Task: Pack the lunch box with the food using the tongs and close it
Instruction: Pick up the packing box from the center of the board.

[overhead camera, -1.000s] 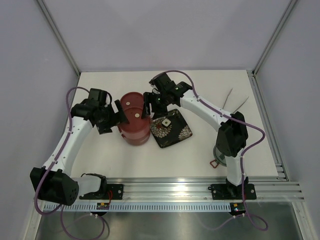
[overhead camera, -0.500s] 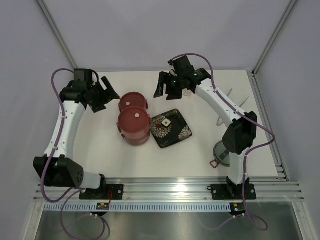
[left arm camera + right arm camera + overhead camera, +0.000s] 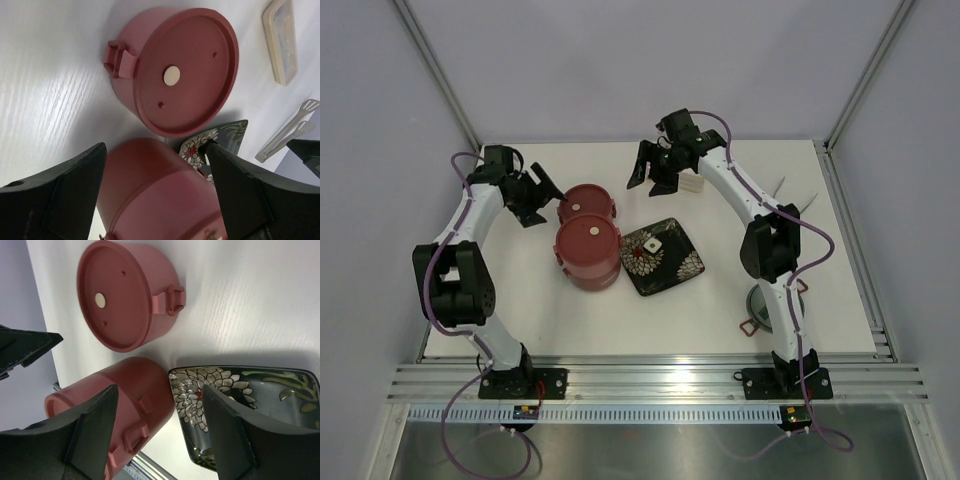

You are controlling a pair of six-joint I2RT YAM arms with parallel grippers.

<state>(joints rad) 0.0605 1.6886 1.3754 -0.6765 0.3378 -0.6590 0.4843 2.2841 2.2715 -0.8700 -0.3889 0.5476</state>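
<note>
Hovering in the top view, left gripper (image 3: 540, 195) and right gripper (image 3: 648, 180) gape empty, flanking the lidded dusty-red round bowl (image 3: 588, 200). Left wrist: the two-bowl red stack (image 3: 150, 200) lies nearest. Right wrist: the black flower-patterned plate (image 3: 240, 390) adjoins it. Best clasp the single bowl evenly and lift it level.

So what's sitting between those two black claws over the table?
In the overhead view, a round dusty-red bowl with a flat dark-red lid sits between the open left gripper and the open right gripper.
</note>
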